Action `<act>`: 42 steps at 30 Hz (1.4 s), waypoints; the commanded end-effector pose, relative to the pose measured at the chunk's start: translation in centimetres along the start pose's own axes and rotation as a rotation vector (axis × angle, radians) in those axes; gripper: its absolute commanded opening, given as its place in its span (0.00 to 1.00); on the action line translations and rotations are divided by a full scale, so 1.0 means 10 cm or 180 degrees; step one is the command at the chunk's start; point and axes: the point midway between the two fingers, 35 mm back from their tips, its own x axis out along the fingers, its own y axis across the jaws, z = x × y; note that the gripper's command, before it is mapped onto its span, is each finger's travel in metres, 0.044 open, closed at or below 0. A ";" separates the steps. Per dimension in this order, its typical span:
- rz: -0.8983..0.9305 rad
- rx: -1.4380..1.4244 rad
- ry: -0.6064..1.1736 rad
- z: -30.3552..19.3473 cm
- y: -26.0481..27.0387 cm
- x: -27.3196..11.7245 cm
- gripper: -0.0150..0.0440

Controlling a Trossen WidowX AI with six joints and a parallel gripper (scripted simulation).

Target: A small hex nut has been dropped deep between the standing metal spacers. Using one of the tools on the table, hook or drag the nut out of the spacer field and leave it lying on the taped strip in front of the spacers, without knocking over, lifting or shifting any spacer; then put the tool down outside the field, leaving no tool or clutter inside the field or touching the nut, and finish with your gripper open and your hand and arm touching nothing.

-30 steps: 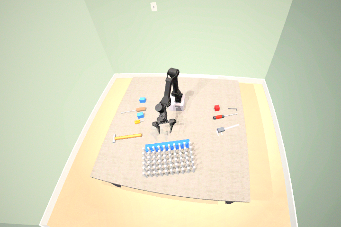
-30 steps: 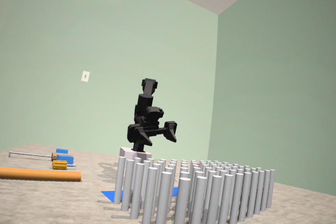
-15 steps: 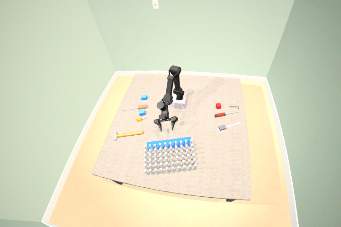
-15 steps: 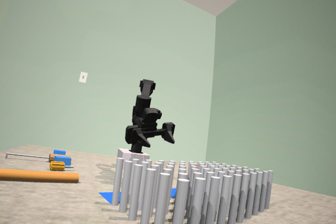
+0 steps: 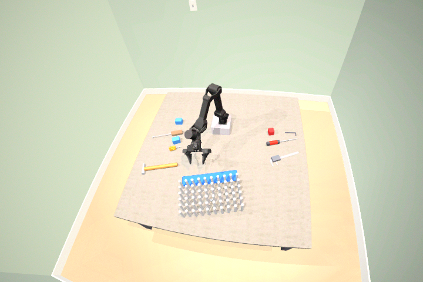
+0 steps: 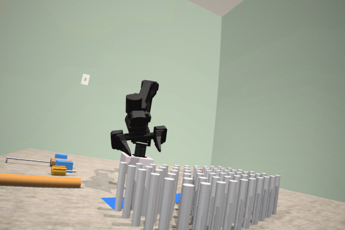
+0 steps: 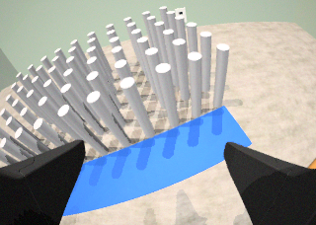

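My gripper (image 5: 197,163) (image 6: 144,153) (image 7: 156,150) is open and empty, above the table just behind the blue taped strip (image 5: 215,174) (image 6: 110,201) (image 7: 148,181). Upright grey spacers (image 5: 242,207) (image 6: 166,203) (image 7: 195,87) stand in rows beside the strip. A tiny grey speck (image 5: 211,200), which looks like the nut, shows deep among them in the top view; I cannot make it out in the wrist view. A long tool with a brown handle (image 5: 176,132) (image 6: 52,162) lies at the left; its thin shaft ends in a small bent hook.
At the left lie a hammer (image 5: 160,166) (image 6: 34,180), a stubby yellow screwdriver (image 5: 172,148) (image 6: 58,170) and two blue cubes (image 5: 178,121) (image 5: 175,140). At the right lie a red cube (image 5: 271,131), a hex key (image 5: 290,132), a red screwdriver (image 5: 272,142) and a caliper-like tool (image 5: 275,158).
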 end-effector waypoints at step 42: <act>-0.1880 0.3263 0.1717 -1.02 -3.49 -2.61 1.00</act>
